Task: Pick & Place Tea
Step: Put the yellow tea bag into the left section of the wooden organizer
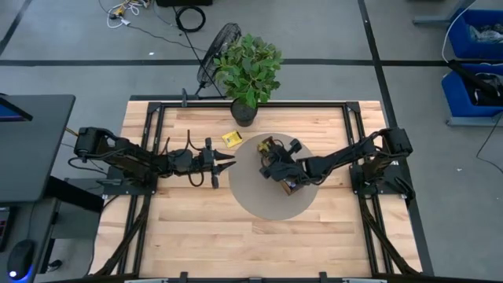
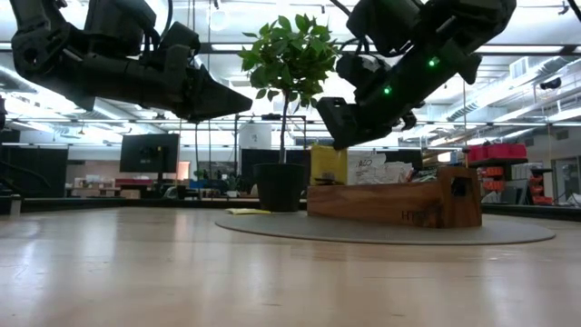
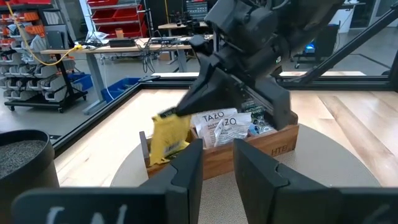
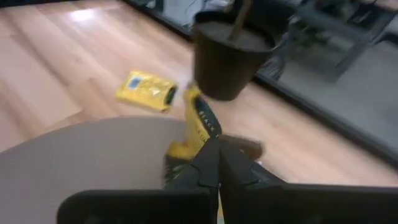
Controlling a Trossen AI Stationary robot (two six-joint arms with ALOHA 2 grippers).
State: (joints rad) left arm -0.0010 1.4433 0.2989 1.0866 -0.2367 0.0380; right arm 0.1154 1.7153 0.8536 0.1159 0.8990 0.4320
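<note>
Right claw [image 3: 186, 106] pinches a yellow tea packet [image 3: 169, 134] above the wooden box [image 3: 249, 152] end, box on the round mat [image 1: 271, 206]. Another yellow packet [image 1: 231, 139] lies on the table [image 1: 181, 228] near the plant pot [image 1: 243, 112]. Left claw [image 1: 228, 164] hovers partly open beside the mat, empty.

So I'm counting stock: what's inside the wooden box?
The wooden box holds upright tea packets, white ones showing. The right pincer, shut on a yellow packet, covers the far end, so the full count stays hidden.
</note>
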